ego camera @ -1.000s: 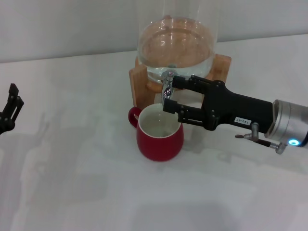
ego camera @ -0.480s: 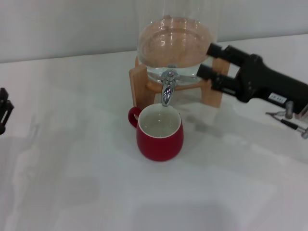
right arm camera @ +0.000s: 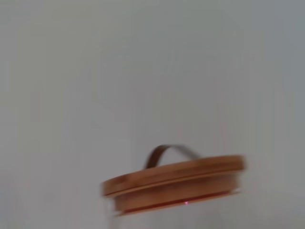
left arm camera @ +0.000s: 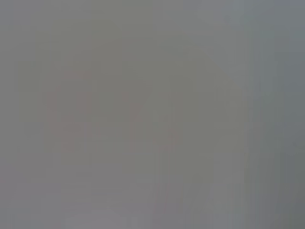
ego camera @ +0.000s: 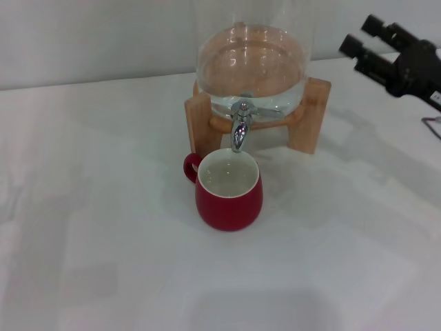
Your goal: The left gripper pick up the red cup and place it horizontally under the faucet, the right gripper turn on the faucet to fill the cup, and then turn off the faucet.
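Note:
The red cup [ego camera: 229, 191] stands upright on the white table, directly under the faucet [ego camera: 239, 128]; its off-white inside shows water. No stream shows from the spout. The faucet sits on the clear glass dispenser [ego camera: 251, 65] on a wooden stand [ego camera: 309, 117]. My right gripper [ego camera: 362, 36] is open and empty, raised at the far right, well away from the faucet. My left gripper is out of view. The left wrist view shows only plain grey.
The white table [ego camera: 103, 227] spreads around the cup. A pale wall rises behind the dispenser. The right wrist view shows the dispenser's wooden lid [right arm camera: 174, 181] with a dark handle against the wall.
My right gripper has let go of the faucet lever and pulled back up to the right. My left gripper has slid out of view at the left. The cup has not moved.

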